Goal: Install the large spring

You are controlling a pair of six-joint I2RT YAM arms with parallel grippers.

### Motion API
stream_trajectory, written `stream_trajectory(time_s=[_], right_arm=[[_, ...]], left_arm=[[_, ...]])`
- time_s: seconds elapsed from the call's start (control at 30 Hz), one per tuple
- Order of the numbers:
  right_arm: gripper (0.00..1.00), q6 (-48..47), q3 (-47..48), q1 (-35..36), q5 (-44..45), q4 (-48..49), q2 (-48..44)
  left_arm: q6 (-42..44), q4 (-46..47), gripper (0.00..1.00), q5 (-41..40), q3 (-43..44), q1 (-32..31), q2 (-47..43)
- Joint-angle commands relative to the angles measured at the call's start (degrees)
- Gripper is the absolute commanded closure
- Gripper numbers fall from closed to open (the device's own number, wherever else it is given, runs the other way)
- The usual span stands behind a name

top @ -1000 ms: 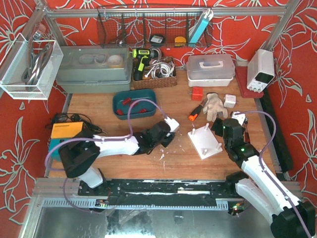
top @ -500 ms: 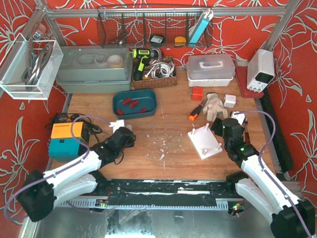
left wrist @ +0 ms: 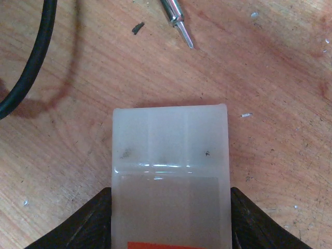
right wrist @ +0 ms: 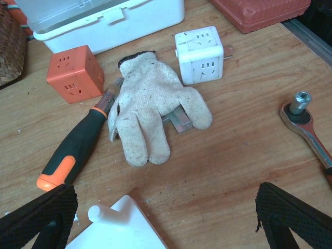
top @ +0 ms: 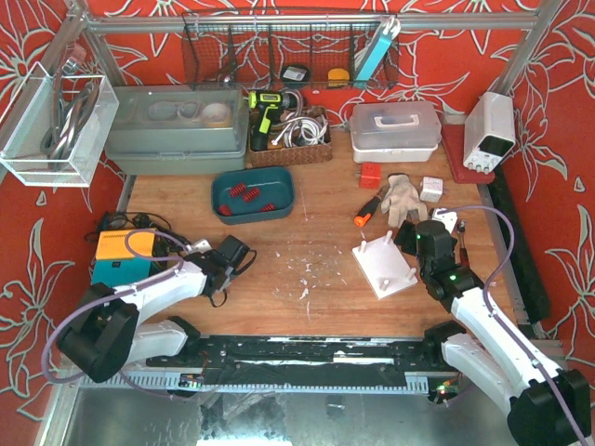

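My overhead feed is bright, even and sharp, with soft shadows. On the left wrist view, the cable (left wrist: 31, 67) at ten o'clock throws a blurry shadow toward three o'clock, and a thin glare line crosses the white block (left wrist: 170, 145). The right wrist view is crisp.

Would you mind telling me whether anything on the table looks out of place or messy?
Yes: white flakes are strewn over the middle of the table, like debris. A work glove lies draped over a small metal piece, partly hiding it, next to the screwdriver.
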Motion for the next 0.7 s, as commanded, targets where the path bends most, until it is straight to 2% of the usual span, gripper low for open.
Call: stream_trajectory(time_s=[0.0, 0.07, 0.2, 0.43, 0.67], right_arm=[[0.06, 0.63, -0.23, 0.13, 0.25, 0.19, -0.34], [0.06, 0.60, -0.22, 0.12, 0.28, 0.15, -0.62], [0.06, 0.55, -0.31, 0.17, 0.30, 0.03, -0.99], [0.06, 0.48, -0.12, 0.17, 0.06, -0.07, -1.19], [0.06, 0.45, -0.09, 0.17, -0.61, 0.24, -0.72]], left_arm=[[-4.15, -1.07, 0.87, 2.27, -1.46, 0.55, -0.12], [-4.71, -0.59, 0.86, 2.68, -2.08, 0.69, -0.64], [-7.75, -6.27, 0.80, -1.93, -0.47, 0.82, -1.42], [-9.23, -9.34, 0.53, -6.60, 0.37, 0.96, -5.20], [-0.53, -3.37, 0.19, -7.11, 1.09, 0.96, -15.49]])
